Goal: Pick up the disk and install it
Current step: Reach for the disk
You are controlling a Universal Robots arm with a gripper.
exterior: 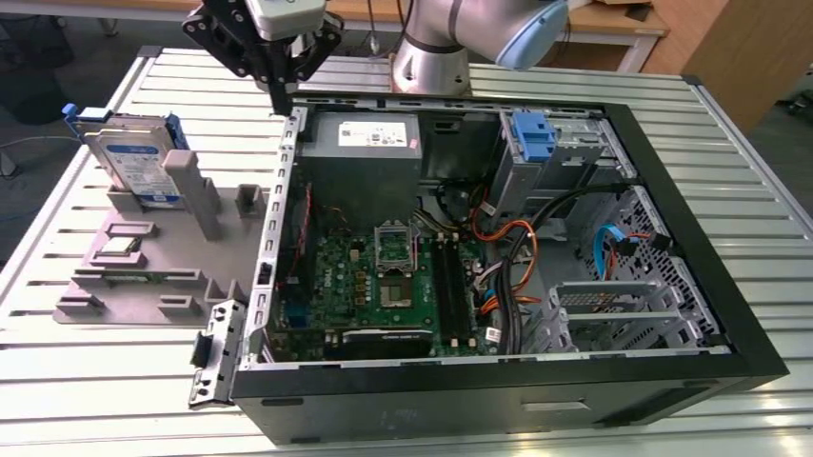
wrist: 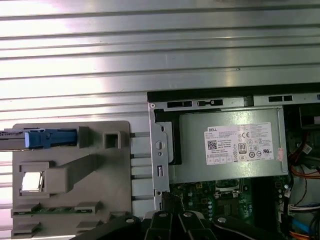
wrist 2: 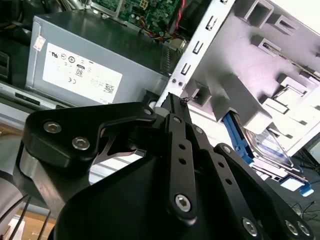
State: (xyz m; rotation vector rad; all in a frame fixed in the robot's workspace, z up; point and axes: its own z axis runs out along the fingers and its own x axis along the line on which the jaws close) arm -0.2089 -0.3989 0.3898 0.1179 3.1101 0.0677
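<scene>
1. The pick-up step is judged to be in hand. Nothing has been grasped yet, and the disk [exterior: 135, 164] is seen untouched in its holder [exterior: 140, 259].
2. The claw [exterior: 280, 101] is seen with its two fingers drawn together to a point and nothing held between them. It hangs over the far corner of the computer case [exterior: 749, 354], at the wall on the exterior view's left, just beside the power supply [exterior: 364, 139].
3. The disk is found outside the case, at the exterior view's left, near the claw but apart from it. It stands on edge in the grey holder on the slatted table [exterior: 128, 421].
4. A grasp is judged to call for three things:
   - the fingers being opened;
   - the claw being carried toward the exterior view's left, over the disk's upper edge;
   - the fingers being lined up across the disk's thin sides.
5. The disk is seen as a flat silver slab with a white-and-blue label, framed by a blue plastic bracket. In the first wrist view it is seen edge-on as a narrow blue strip.
6. Inside the case a blue caddy [exterior: 536, 133] is seen at the far side, toward the exterior view's right.
</scene>
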